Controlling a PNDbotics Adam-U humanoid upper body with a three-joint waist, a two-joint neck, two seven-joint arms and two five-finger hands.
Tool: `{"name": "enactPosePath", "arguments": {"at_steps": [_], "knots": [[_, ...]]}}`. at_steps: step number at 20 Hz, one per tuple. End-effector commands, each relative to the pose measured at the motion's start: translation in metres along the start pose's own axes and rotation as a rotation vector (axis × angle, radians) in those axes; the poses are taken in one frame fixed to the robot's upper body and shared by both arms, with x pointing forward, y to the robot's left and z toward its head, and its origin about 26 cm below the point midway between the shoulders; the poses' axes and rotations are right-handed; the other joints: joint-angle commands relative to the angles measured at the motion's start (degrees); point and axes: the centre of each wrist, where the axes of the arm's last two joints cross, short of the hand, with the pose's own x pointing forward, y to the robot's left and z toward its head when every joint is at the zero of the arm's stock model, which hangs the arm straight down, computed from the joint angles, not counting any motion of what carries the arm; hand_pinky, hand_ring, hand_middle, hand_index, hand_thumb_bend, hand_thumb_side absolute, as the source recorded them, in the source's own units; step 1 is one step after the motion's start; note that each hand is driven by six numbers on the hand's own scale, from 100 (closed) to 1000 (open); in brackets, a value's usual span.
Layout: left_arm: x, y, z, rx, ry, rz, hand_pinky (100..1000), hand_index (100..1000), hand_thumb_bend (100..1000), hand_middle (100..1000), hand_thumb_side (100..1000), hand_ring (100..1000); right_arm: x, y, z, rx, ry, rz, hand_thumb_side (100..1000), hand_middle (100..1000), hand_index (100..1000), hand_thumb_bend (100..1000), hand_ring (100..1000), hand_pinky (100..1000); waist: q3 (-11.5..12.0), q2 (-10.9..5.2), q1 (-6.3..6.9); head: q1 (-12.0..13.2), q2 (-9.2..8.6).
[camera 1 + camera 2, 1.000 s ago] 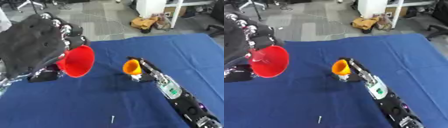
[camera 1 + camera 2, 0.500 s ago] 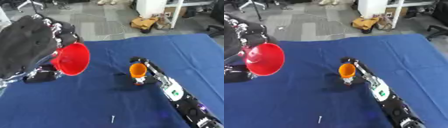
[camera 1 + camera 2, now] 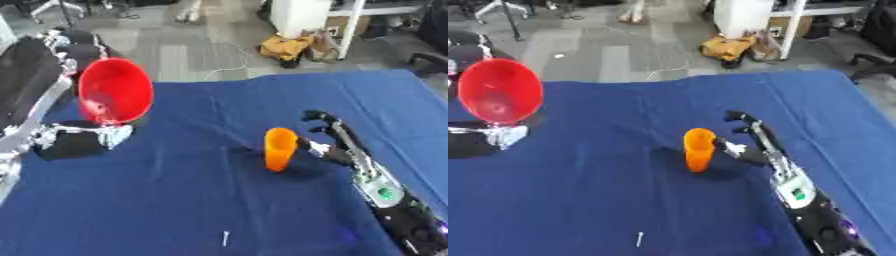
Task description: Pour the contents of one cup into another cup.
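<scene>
Looking down, we see an orange cup [image 3: 280,149] standing upright on the blue worktop [image 3: 192,200], and we take it as our landmark. Just right of the cup is the right hand [image 3: 325,136], with the arm running away from it toward the lower right corner. Its fingers [image 3: 738,119] are spread and fairly straight behind and to the right of the cup, and the thumb [image 3: 730,148] reaches toward the cup's side. The hand looks open; we cannot tell whether the thumb touches the cup or stops just short of it.

Well to the left of the orange cup, and raised above the worktop, is a red cup [image 3: 115,91]. It is tilted steeply, so that its wide mouth faces us and we see into its red interior. We cannot make out anything lying inside. The left hand [image 3: 83,141] shows at the left edge, below and behind the red cup, black with silver parts. The red cup hides most of the fingers, so we cannot tell how they close around it.

Below the orange cup, nearer to us, a small white speck [image 3: 225,238] lies on the blue cloth. Beyond the far edge of the worktop is a grey floor with a yellowish bag [image 3: 286,49] and white furniture.
</scene>
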Motion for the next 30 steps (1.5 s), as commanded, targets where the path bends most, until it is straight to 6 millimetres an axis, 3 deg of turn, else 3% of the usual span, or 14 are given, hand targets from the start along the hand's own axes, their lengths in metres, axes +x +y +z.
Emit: {"name": "enactPosePath", "arguments": {"at_steps": [1,5,10,11,12,15,16,20,24,26,30], "knots": [[-0.014,-0.015,-0.001,0.033,0.078,0.196,136,630,100,290,183,265,0.023,-0.032,-0.013,-0.131,-0.051,-0.050,701,713,863,738,1000,719,-0.26,-0.75,-0.17,0.60,0.06],[-0.040,-0.055,0.008,-0.028,0.175,0.382,207,645,100,344,259,322,0.045,-0.040,-0.019,-0.219,-0.109,-0.138,703,706,860,722,1000,720,-1.14,-0.61,-0.59,1.25,-0.10],[-0.066,-0.094,0.010,-0.081,0.210,0.479,292,673,100,396,375,377,0.073,-0.032,-0.026,-0.227,-0.185,-0.225,707,697,860,712,993,721,-1.98,-0.36,-0.70,1.91,-0.26],[-0.072,-0.100,0.010,-0.084,0.217,0.495,310,677,133,404,383,386,0.078,-0.030,-0.027,-0.224,-0.198,-0.240,707,696,859,711,991,721,-2.09,-0.32,-0.69,1.99,-0.24],[-0.076,-0.104,0.011,-0.084,0.219,0.500,351,694,247,436,401,420,0.082,-0.029,-0.028,-0.221,-0.209,-0.252,707,693,859,709,988,721,-2.17,-0.30,-0.66,2.05,-0.20],[-0.086,-0.109,0.015,-0.092,0.210,0.452,405,711,419,484,440,469,0.091,-0.027,-0.029,-0.222,-0.223,-0.278,709,689,858,704,985,719,-2.26,-0.27,-0.52,2.09,-0.07],[-0.089,-0.110,0.017,-0.104,0.208,0.422,438,737,540,522,484,504,0.093,-0.027,-0.028,-0.224,-0.224,-0.284,711,687,858,701,983,717,-2.26,-0.26,-0.46,2.10,-0.02],[-0.097,-0.118,0.029,-0.152,0.217,0.328,503,775,701,590,503,568,0.094,-0.025,-0.026,-0.221,-0.216,-0.295,713,681,855,697,980,712,-2.34,-0.21,-0.37,2.10,0.23],[-0.099,-0.116,0.037,-0.199,0.179,0.219,583,835,1000,716,564,652,0.092,-0.024,-0.024,-0.215,-0.205,-0.296,716,672,853,695,976,707,-2.25,-0.20,-0.34,2.16,0.61],[-0.098,-0.113,0.040,-0.200,0.157,0.181,613,848,1000,751,656,683,0.091,-0.023,-0.023,-0.211,-0.201,-0.295,718,667,852,693,974,703,-2.17,-0.20,-0.36,2.14,0.74],[-0.087,-0.093,0.040,-0.095,0.130,0.207,629,849,1000,761,734,703,0.089,-0.022,-0.021,-0.201,-0.193,-0.293,722,662,846,693,971,693,-1.91,-0.22,-0.42,1.94,0.90]]}}
